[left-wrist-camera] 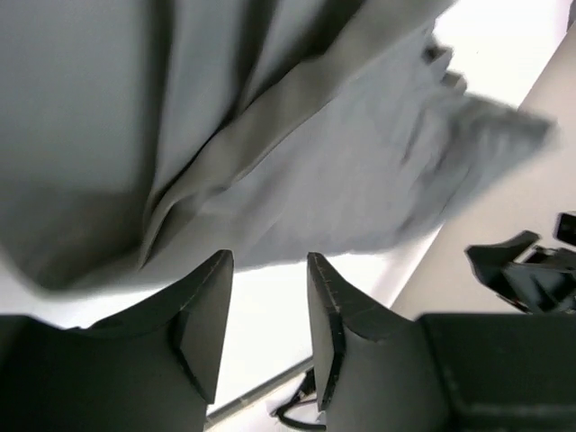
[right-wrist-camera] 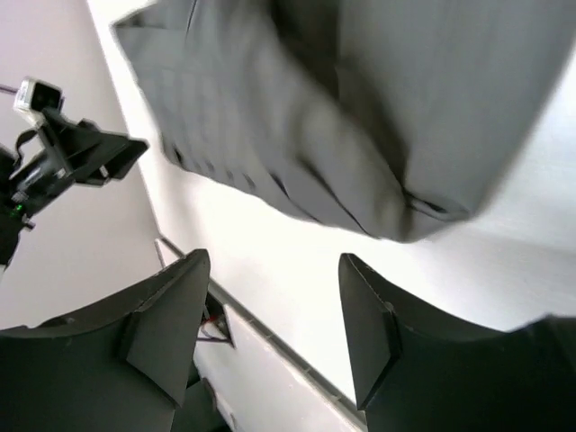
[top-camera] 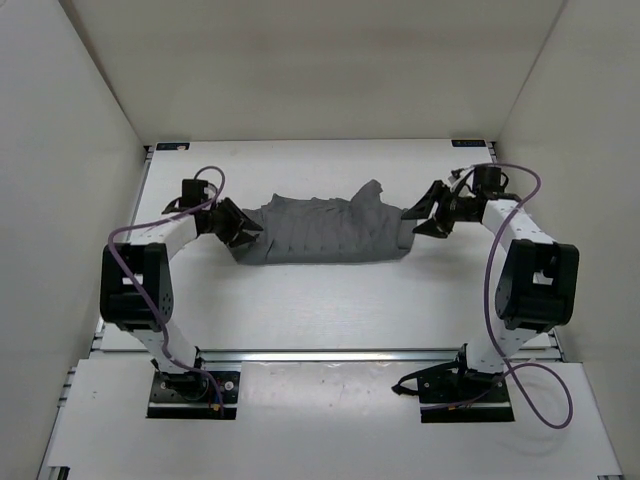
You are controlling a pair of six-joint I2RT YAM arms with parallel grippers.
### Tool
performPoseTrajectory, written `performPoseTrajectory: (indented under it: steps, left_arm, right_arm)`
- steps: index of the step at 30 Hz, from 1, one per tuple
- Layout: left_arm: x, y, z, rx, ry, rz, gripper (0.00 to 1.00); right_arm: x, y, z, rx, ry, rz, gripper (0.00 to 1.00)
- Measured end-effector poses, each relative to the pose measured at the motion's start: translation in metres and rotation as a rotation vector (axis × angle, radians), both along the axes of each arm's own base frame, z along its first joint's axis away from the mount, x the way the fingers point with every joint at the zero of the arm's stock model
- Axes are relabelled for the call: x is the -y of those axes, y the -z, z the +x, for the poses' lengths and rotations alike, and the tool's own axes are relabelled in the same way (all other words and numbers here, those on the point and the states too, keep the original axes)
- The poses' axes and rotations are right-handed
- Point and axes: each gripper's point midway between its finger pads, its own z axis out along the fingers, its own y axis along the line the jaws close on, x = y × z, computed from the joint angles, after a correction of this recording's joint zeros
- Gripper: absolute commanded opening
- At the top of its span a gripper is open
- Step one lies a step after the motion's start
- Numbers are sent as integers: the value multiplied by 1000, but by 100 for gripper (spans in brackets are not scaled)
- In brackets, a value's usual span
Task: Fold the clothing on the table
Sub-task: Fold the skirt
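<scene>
Squarely between left pincer (top-camera: 244, 234) and right pincer (top-camera: 424, 222), both agape and empty: the clothing (top-camera: 325, 235).

- The clothing (top-camera: 325, 235) is laid on the table (top-camera: 330, 310), about midway across its width and in its far half.
- The left gripper (top-camera: 243, 232) is set just beside the clothing's left end.
- The right gripper (top-camera: 424, 220) is set just beside the clothing's right end.
- The left arm's base (top-camera: 190, 390) and the right arm's base (top-camera: 465, 392) are fixed at the near edge, well apart from the clothing.
</scene>
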Motion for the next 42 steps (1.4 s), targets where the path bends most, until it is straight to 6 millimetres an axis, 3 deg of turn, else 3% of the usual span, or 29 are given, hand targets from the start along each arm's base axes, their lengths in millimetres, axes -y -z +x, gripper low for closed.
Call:
performPoseTrajectory:
  steps: [4,6,7,15,17,18,19,20,21,26,28,33,35,38,40,42]
  left_arm:
    - [-4,9,-39,-27,-14,-11,54]
    - [-9,13,-49,-24,-17,26,56]
    - [-12,15,-52,-18,-21,56,56]
    - [-37,37,-57,-12,-40,318,62]
    - [-37,51,-57,-49,-25,362,57]
    - [-36,60,-57,-68,-15,378,43]
    - [-35,68,-57,-89,-7,394,31]
    - [-32,72,-57,-101,3,394,9]
    - [-30,73,-54,-92,10,410,0]
    - [-12,74,-56,-73,70,424,0]
    - [3,74,-61,-65,110,422,0]
    - [67,68,-89,-23,228,362,0]
    - [91,65,-99,-14,266,333,0]
    - [111,66,-105,-11,278,305,0]
    - [114,73,-105,-28,265,297,0]
    - [118,73,-102,-33,254,273,0]
  right_arm:
    - [1,36,-33,-77,22,-23,57]
    - [1,54,-44,-130,25,-40,59]
    - [1,61,-46,-146,22,-55,65]
    - [-6,94,-35,-154,11,-176,71]
    - [-9,105,-31,-184,7,-182,56]
    - [-12,108,-28,-203,4,-173,48]
    - [-13,111,-24,-210,1,-170,15]
    - [-16,113,-21,-205,-5,-172,0]
    - [-17,115,-19,-206,-2,-171,0]
    - [-9,118,-29,-222,3,-156,0]
    - [14,117,-36,-235,30,-185,0]
    - [90,101,-54,-252,147,-313,0]
    - [104,86,-58,-240,165,-374,0]
    - [85,50,-45,-150,107,-466,0]
    - [41,20,-29,-26,23,-495,0]
    - [-20,-6,-20,101,-79,-486,0]
